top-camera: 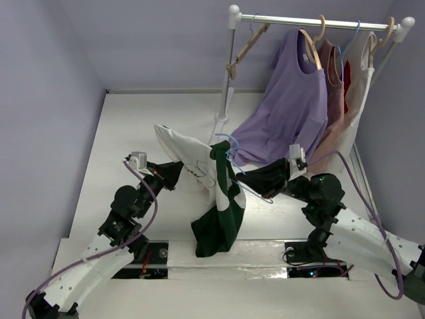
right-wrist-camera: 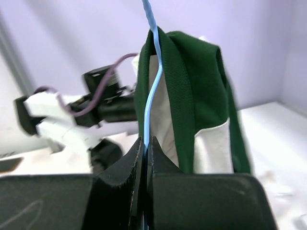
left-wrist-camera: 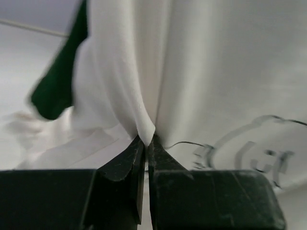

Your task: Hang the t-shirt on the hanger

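1. Top view: the t-shirt [top-camera: 192,159] hangs off the table [top-camera: 133,126] btwn the two arms. Its cream body is bunched to the left, and a dark green sleeve droops toward the near edge.
2. Left gripper [top-camera: 178,174] meets the cream cloth from the left. On the wrist cam its jaws [left-wrist-camera: 146,139] are pressed together on a pinched fold of cream fabric, w/ pleats fanning upward from the tips. Part of the black cartoon print shows at lower right of that view, and a green patch at upper left.
3. Right gripper [top-camera: 255,181] reaches in from the right. On its wrist cam the jaws [right-wrist-camera: 146,140] are squeezed onto the thin light-blue wire of the hanger [right-wrist-camera: 152,91], which rises straight up from the tips.
4. A green ribbed band of the shirt [right-wrist-camera: 192,96] lies right beside that wire and folds over at the top, w/ cream cloth under it. Can't tell if the wire is inside the neck opening.
5. Top view again: the hanger's hook [top-camera: 226,139] pokes out by the green collar, and a wire leg runs down-right to the right gripper.
6. Background, far right: rack [top-camera: 312,22] w/ a lavender tee [top-camera: 292,113], pink top [top-camera: 332,100], white top [top-camera: 362,100] and a tan wooden hanger [top-camera: 246,50].
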{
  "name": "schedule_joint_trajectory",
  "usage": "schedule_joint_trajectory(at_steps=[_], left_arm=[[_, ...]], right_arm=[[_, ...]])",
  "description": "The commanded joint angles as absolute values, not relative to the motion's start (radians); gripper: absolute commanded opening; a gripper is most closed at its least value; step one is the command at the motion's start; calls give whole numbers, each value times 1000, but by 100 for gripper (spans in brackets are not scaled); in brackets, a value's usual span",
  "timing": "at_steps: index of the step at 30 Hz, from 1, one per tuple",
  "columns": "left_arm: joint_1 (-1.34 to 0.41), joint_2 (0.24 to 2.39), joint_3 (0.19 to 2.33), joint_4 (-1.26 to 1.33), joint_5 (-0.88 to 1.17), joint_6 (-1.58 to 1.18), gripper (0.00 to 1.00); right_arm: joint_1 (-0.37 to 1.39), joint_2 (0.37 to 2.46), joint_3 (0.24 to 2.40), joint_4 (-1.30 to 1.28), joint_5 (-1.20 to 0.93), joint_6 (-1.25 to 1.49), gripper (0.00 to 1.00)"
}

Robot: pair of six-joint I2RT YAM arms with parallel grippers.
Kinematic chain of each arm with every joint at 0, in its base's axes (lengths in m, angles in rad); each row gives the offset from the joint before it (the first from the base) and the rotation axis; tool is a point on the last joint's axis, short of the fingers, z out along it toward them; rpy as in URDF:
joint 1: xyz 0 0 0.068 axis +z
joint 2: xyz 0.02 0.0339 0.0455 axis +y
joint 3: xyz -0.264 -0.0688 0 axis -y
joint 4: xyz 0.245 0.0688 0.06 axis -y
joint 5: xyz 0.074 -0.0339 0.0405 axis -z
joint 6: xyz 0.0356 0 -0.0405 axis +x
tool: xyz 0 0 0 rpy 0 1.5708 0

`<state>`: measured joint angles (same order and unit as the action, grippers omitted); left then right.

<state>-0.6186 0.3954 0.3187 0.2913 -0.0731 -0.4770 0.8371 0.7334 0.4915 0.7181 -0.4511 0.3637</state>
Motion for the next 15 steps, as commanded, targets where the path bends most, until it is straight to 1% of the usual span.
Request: schedule_joint_trajectory(at_steps=[1,4,5,9,11,12,14,15], left_arm=[[-656,362,289,384,89,-593,0],[-721,419,281,405,71,-597,0],[-785,439,281,402,16,-586,0],[-919,498,308,403,-116,-568,0],[-931,479,340,333,-190,-546,0],[-931,428,383,289,-211,-534,0],[-931,391,435,238,-265,-505,0],[-931,387,478,218,-270,-500,0]], right_arm=[[863,799,549,914,-345,272,0],[972,899,574,946,-212,169,0],[991,917,575,963,-146,149,0],[1057,969,554,1147,85,53,0],[1071,934,519,1189,159,16,0],[1071,904,508,1157,155,12,0],[1071,806,486,1060,158,12,0],[1071,789,476,1005,153,23,0]])
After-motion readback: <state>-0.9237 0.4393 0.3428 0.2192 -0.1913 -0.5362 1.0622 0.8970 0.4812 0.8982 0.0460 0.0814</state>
